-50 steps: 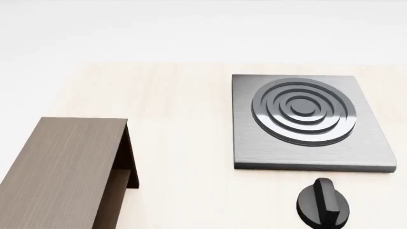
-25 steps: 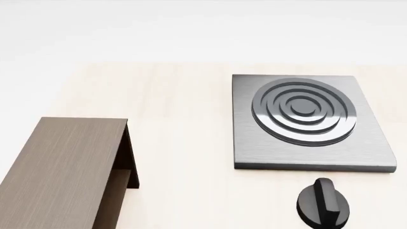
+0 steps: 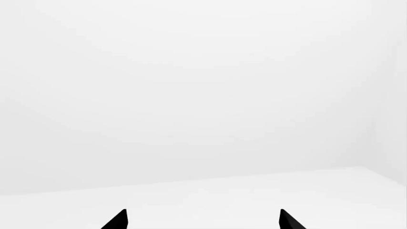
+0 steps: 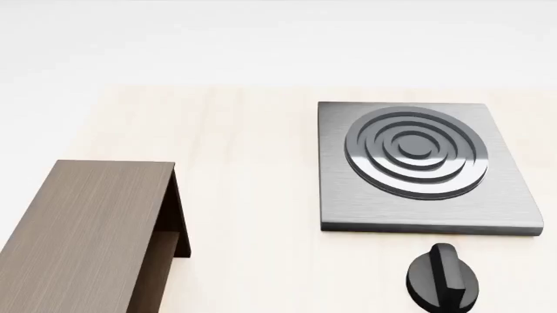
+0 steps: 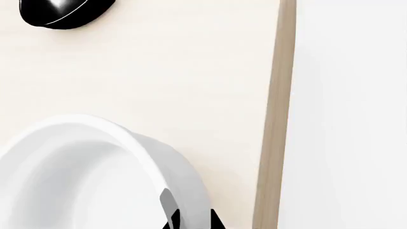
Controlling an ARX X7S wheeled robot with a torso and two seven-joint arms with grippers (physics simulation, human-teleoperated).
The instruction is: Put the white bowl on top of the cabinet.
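Right wrist view: white bowl [image 5: 95,176] on counter [image 5: 190,71] near edge, right gripper [image 5: 184,217] jaws straddling thick rim, closure cannot be told. Glossy, stiff, likely slippery; rim pinch advised. Left gripper [image 3: 202,220] jaws spread, empty.

Table [image 4: 252,195]: cabinet [image 4: 87,228], stove plate [image 4: 418,166], bowl [image 5: 83,181].

No readable text, labels, numbers or signs anywhere (all surfaces plain, unmarked).

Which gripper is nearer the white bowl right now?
Right. The right gripper has its fingers at the white bowl rim; the left gripper faces blank white space, no bowl in its view.
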